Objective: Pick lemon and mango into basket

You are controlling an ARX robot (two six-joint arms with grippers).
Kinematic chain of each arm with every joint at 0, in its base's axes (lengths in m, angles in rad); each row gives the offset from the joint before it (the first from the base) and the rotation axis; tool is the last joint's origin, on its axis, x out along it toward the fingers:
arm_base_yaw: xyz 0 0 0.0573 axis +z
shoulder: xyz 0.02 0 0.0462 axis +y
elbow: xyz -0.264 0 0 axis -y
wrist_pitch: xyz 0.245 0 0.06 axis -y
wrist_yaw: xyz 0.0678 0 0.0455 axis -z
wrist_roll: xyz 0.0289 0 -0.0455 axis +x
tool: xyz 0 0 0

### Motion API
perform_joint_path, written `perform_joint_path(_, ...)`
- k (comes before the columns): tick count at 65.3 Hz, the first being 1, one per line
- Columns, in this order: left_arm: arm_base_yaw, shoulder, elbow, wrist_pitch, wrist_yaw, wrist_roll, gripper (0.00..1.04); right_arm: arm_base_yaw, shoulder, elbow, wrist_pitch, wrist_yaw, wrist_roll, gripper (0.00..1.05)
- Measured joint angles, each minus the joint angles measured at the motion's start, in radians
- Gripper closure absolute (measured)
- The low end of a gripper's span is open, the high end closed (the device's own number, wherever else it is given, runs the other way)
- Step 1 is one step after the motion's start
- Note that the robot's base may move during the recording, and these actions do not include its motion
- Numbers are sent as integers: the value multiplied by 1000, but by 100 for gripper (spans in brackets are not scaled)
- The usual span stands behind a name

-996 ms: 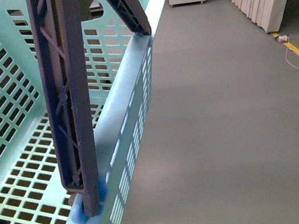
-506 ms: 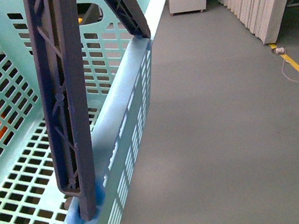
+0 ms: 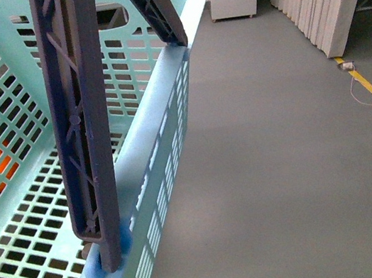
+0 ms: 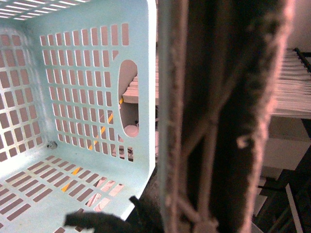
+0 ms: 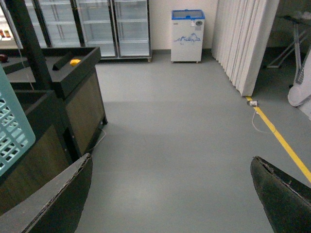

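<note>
The basket (image 3: 158, 126) fills the front view's left half, its long axis going from lower left to upper centre. The right gripper (image 5: 171, 162) is spread wide and empty. The left gripper (image 4: 141, 221) holds the basket, though by which part I cannot tell.

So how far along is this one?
Nothing looks done: the basket shows no fruit on its visible floor. Only the basket in hand: the right gripper is open, fingers empty. Lemon and mango are both left; a yellow fruit on the dark stand is too small to identify.
</note>
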State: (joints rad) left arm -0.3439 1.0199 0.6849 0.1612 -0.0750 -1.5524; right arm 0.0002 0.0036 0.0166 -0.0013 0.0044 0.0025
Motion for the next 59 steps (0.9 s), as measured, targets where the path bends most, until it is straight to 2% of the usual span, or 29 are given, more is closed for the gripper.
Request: perform_joint_path(59,5,0,-1,0,-18,11,99,0,-1,0,0,-4,0,9)
